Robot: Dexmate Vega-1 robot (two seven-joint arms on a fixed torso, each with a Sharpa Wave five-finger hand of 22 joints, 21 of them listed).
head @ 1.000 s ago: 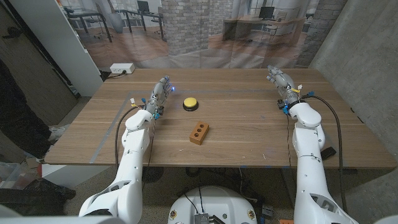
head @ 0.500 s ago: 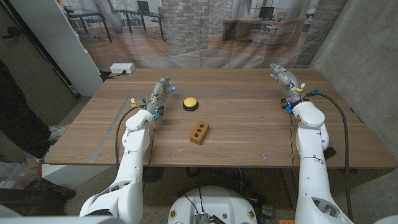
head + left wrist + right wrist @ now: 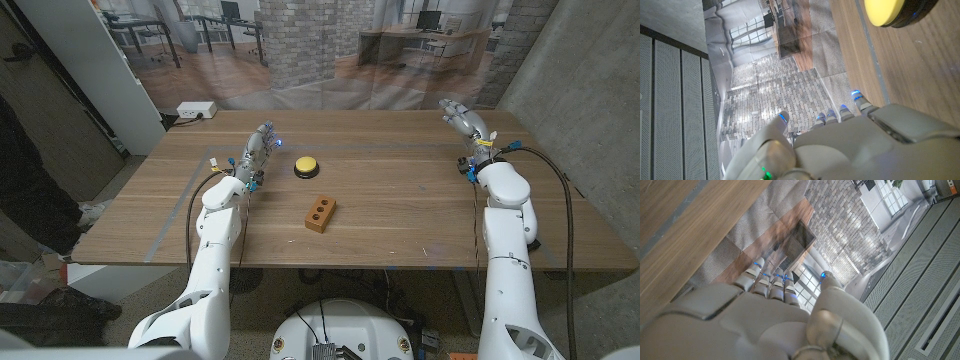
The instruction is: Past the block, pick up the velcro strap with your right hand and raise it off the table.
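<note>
A brown block (image 3: 320,212) with round holes lies near the middle of the wooden table (image 3: 400,215). Just beyond it sits a yellow round button (image 3: 306,167) on a black base, which the left wrist view also catches as the yellow button (image 3: 887,10). My right hand (image 3: 462,118) hovers at the table's far right corner, fingers stretched out and holding nothing, far from the block. My left hand (image 3: 258,146) stays left of the button, fingers extended and empty. From the right wrist view, my right hand (image 3: 775,315) is over the table's far edge.
A white box (image 3: 196,110) with a cable sits at the far left corner of the table. A person in dark clothes (image 3: 25,170) stands at the left edge. A printed office backdrop hangs behind the table.
My right hand has drifted to the right and slightly farther back, toward the table's far right corner. The left hand, block and button have not moved.
</note>
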